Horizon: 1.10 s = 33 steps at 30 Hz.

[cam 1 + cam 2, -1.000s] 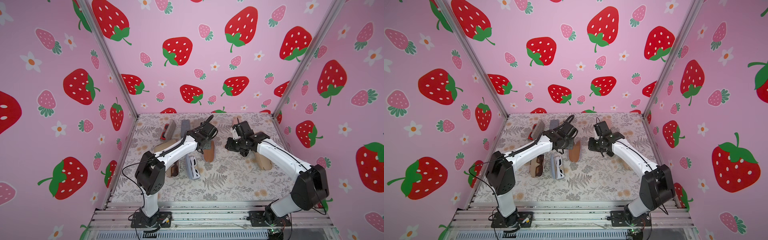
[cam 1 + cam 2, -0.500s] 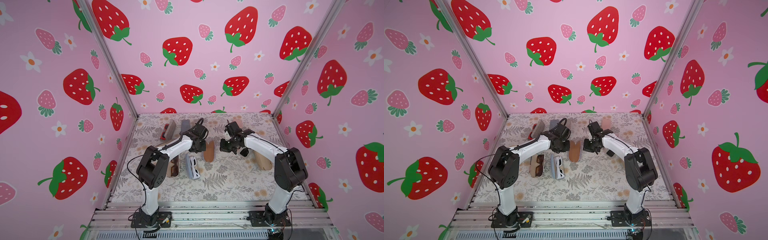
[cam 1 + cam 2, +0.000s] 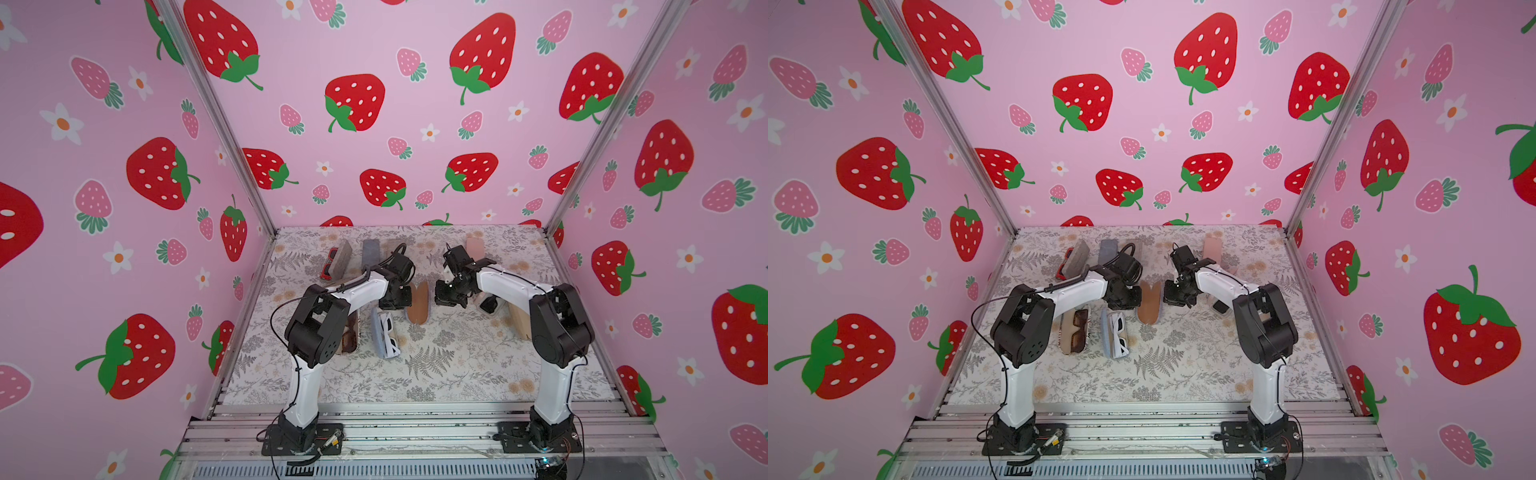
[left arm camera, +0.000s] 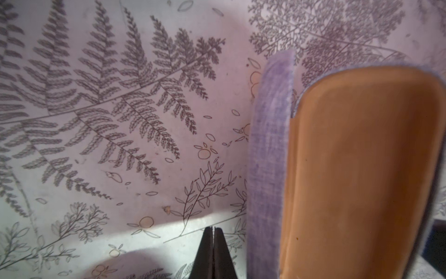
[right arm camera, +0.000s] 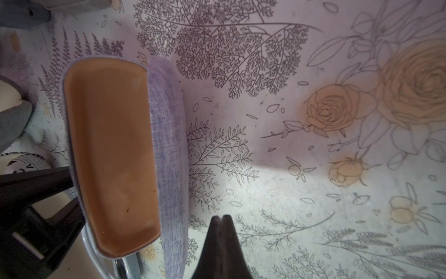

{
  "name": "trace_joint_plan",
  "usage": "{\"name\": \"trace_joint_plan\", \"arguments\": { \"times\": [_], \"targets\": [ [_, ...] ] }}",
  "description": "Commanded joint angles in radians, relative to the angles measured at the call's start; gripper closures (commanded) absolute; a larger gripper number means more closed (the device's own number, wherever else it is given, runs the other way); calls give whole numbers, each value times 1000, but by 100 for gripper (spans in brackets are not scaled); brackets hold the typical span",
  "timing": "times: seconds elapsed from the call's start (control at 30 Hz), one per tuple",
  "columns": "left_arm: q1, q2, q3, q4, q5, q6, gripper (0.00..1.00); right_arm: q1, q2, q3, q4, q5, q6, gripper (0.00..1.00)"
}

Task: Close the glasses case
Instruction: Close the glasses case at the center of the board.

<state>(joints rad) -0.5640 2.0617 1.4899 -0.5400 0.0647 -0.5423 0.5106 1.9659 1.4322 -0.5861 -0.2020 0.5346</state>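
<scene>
Arms: two, white and black; the left arm (image 3: 357,291) and the right arm (image 3: 507,282) both reach to the middle of the table (image 3: 436,374).
Grippers: two, one at each side of the glasses case (image 3: 417,305).
Cases: at least seven can be counted, and the arms hide parts of some. Besides the task's one they are: a grey case (image 3: 1077,259), a blue-grey case (image 3: 1108,251) and a pink case (image 3: 1213,246) at the far edge, a tan case (image 3: 1064,338) and a light blue case (image 3: 1106,338) left of centre, and a beige case (image 3: 519,322) at the right.
Sunglasses: three pairs. The red sunglasses (image 3: 328,266) are by the grey case, the brown sunglasses (image 3: 1079,328) lie in the tan case, and the white sunglasses (image 3: 1120,332) lie in the light blue case.
Place of the glasses case: near the centre in both top views, a little below the middle, between the two grippers.
Look of the glasses case: lilac-grey woven cloth outside and a smooth orange-brown lining inside. It is long with round corners. The two halves stand apart in a narrow V, so it is not shut. No glasses are seen inside it.
Left gripper (image 4: 213,229): fingers pressed together, holding nothing, just beside the case. I cannot tell whether it touches.
Right gripper (image 5: 222,217): fingers together, holding nothing, just beside the cloth side of the case.
</scene>
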Motion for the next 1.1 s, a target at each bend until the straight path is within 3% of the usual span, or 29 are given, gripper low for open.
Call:
{"name": "trace_joint_plan", "arguments": {
  "times": [0.0, 1.07],
  "targets": [
    [4, 12, 55, 2, 20, 5, 100, 6, 23, 28, 3, -22, -4, 99],
    [-29, 84, 166, -10, 94, -20, 100, 31, 85, 80, 53, -127, -7, 98]
  ]
}}
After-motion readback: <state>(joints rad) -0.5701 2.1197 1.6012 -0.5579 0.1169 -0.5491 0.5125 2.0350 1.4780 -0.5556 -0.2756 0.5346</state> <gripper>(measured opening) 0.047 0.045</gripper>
